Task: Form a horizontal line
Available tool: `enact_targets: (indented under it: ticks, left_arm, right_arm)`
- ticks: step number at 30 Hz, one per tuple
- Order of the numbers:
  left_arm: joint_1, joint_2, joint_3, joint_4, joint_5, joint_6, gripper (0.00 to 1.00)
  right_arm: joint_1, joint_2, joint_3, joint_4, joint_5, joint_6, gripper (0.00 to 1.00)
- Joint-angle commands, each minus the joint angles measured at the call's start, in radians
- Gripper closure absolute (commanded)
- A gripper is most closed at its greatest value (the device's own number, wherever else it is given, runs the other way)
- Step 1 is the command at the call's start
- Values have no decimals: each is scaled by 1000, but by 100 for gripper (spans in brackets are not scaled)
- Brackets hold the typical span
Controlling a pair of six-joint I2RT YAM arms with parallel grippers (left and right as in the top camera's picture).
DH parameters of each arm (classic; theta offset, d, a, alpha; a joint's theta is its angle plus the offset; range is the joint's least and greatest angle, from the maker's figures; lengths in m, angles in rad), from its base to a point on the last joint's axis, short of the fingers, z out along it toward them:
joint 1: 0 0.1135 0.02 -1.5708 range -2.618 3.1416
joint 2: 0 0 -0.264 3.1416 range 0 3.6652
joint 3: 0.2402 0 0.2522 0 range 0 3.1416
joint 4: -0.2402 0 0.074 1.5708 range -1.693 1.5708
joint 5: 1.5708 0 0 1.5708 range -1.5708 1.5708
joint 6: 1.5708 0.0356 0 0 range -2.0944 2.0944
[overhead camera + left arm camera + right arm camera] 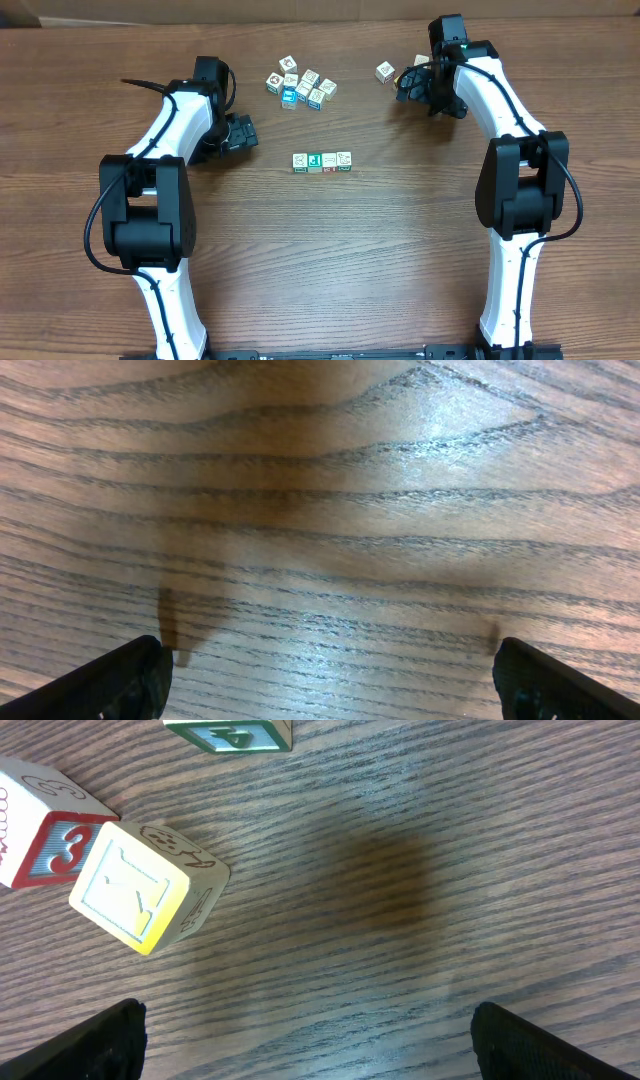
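Left hand and right hand both gape empty; risk: either sweeping inward could knock the touching row of four white-edged picture cubes crooked on the wooden desk.

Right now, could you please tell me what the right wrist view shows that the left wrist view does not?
Only right wrist: a yellow-faced cube, a red-3 cube and a green-faced cube at the top edge. Only left wrist: a bright glare patch, no cubes. Both: the wooden table, plus left tool and right tool, each open and empty.
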Motion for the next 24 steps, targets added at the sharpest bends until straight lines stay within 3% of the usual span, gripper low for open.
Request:
enact_targets:
  ticks: [1,24]
  left_arm:
    - [13,-11,-5,0,2,8,0]
    - [15,-390,-5,0,2,8,0]
  right_arm:
    - [4,-20,-1,3,-3,4,0]
    - [4,-20,-1,3,-3,4,0]
